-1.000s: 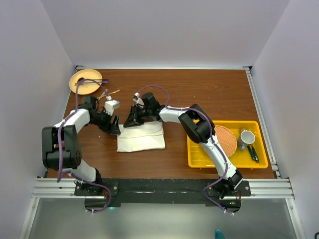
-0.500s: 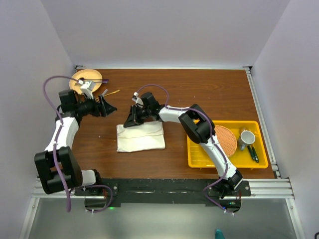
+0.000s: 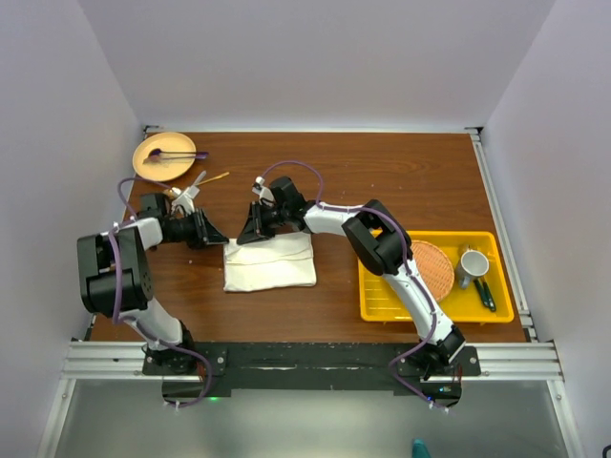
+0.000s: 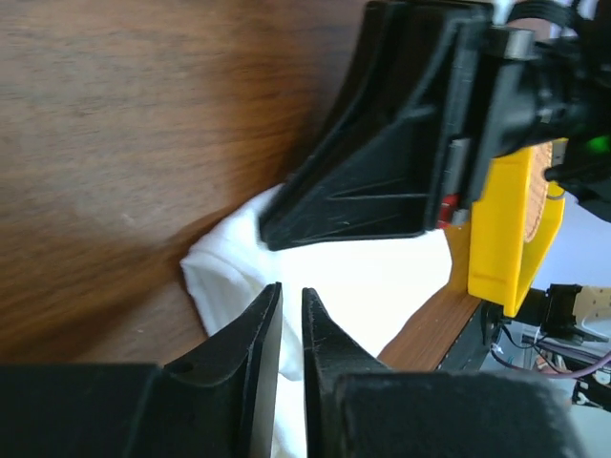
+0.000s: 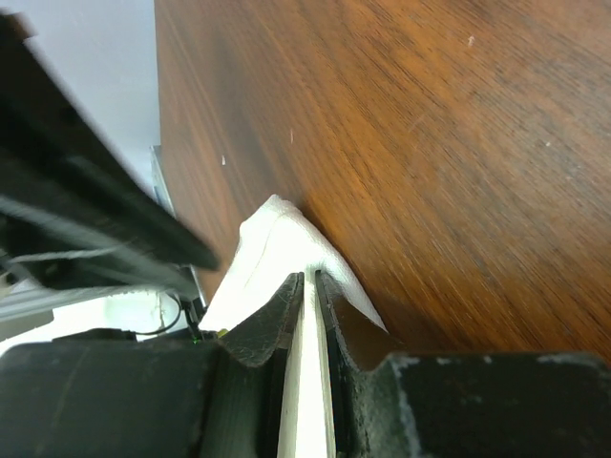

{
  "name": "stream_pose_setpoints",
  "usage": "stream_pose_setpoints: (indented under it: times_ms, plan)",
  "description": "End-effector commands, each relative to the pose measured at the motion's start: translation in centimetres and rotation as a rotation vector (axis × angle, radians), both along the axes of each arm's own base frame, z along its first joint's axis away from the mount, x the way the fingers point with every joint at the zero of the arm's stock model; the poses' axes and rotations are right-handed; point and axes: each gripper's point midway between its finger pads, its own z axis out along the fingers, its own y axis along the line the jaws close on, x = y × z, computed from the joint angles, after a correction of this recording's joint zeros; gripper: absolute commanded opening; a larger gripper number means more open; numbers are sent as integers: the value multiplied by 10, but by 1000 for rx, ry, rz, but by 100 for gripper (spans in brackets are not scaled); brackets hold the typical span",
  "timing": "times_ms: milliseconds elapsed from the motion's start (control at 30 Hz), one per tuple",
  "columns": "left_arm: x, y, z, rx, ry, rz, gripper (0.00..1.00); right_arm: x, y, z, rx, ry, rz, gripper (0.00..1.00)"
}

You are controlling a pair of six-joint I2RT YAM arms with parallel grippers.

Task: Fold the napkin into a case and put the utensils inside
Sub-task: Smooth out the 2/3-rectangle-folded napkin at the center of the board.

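Note:
The cream-white napkin lies folded into a rectangle on the wooden table. At its far left corner my left gripper has its jaws nearly together, with white cloth showing in the narrow slit at the tips. My right gripper is shut on the napkin's far edge, and a thin cloth layer runs between its fingers. Both grippers meet at that corner, almost touching. The gold utensils lie on the table beyond the left gripper, near the plate.
A tan plate with a purple utensil sits at the far left. At the right, a yellow tray holds a round woven orange mat, a grey mug and dark green-handled utensils.
My left arm drew back a little, then came back to the napkin's far left corner and closed its jaws there. The right gripper kept its hold without moving.

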Motion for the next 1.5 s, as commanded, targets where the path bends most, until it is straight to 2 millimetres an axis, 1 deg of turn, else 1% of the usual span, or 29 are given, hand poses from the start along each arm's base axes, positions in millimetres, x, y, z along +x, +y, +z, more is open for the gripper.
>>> stream_pose_setpoints:
  times_ms: [0, 33, 67, 133, 167, 233, 267, 333, 400, 433, 467, 500, 533, 567, 600, 700, 767, 833, 933, 1000, 1033, 1067, 1133, 1167, 1200, 1267, 1300, 1400, 1467]
  plan:
    - [11, 2, -13, 26, 31, -21, 17, -11, -31, -64, -211, 60, -45, 16]
    - [11, 1, -17, 29, 39, -31, 15, -11, -31, -64, -210, 60, -46, 16]
    - [8, 2, -30, 41, 82, -33, 14, -11, -31, -65, -210, 62, -45, 15]
    - [6, 3, -38, 51, 100, -49, 12, -12, -30, -66, -211, 66, -47, 15]
    - [3, 7, -48, 79, 132, -42, 11, -12, -30, -66, -211, 68, -47, 15]
    - [-3, 13, -58, 111, 170, -37, 7, -11, -31, -66, -212, 70, -52, 15]
    - [-5, 21, -65, 139, 197, -15, 6, -12, -31, -67, -215, 70, -51, 15]
    - [-10, 27, -67, 162, 213, -15, 2, -12, -31, -67, -218, 66, -49, 15]
    - [-8, 31, -58, 154, 178, -4, 3, -12, -32, -67, -222, 65, -47, 15]
    - [-2, 28, -38, 128, 86, -32, 5, -12, -33, -68, -228, 63, -48, 15]
    - [1, 28, -26, 115, 37, -39, 8, -12, -34, -67, -229, 60, -49, 15]
    - [5, 26, -5, 115, -53, -60, 14, -12, -34, -66, -229, 56, -49, 15]
    - [7, 20, 10, 81, -107, -82, 17, -11, -34, -68, -234, 50, -48, 15]
    - [11, 19, 22, 74, -155, -85, 23, -10, -35, -67, -233, 46, -52, 15]
    - [14, 17, 35, 61, -184, -76, 25, -11, -34, -68, -233, 47, -51, 15]
    - [16, 2, 52, 29, -225, -114, 29, -10, -35, -68, -238, 47, -57, 14]
    - [17, -9, 52, 23, -239, -148, 29, -10, -33, -68, -236, 47, -58, 14]
    - [16, -19, 46, 10, -193, -151, 29, -9, -33, -68, -237, 47, -62, 14]
    - [16, -24, 28, 28, -144, -148, 25, -9, -33, -67, -237, 48, -63, 14]
    - [14, -22, 14, 33, -99, -144, 23, -10, -35, -69, -245, 55, -63, 14]
    - [13, -17, 6, 59, -75, -135, 22, -11, -36, -70, -248, 58, -63, 14]
    - [5, -15, -2, 54, -27, -138, 20, -12, -36, -71, -250, 63, -63, 14]
    - [-4, -7, -21, 73, 23, -155, 19, -12, -36, -72, -253, 69, -67, 14]
    - [-14, -7, -26, 68, 71, -168, 18, -12, -36, -73, -254, 70, -67, 14]
    - [-20, -6, -34, 75, 78, -204, 18, -11, -37, -74, -257, 68, -69, 14]
    - [-27, -5, -41, 86, 114, -218, 18, -10, -37, -76, -262, 64, -69, 14]
    - [-31, -3, -49, 94, 149, -219, 18, -9, -37, -77, -263, 61, -68, 14]
    - [-32, 1, -66, 116, 223, -197, 16, -6, -37, -78, -268, 50, -69, 14]
    - [-21, 4, -71, 127, 226, -166, 14, -3, -36, -77, -267, 35, -66, 14]
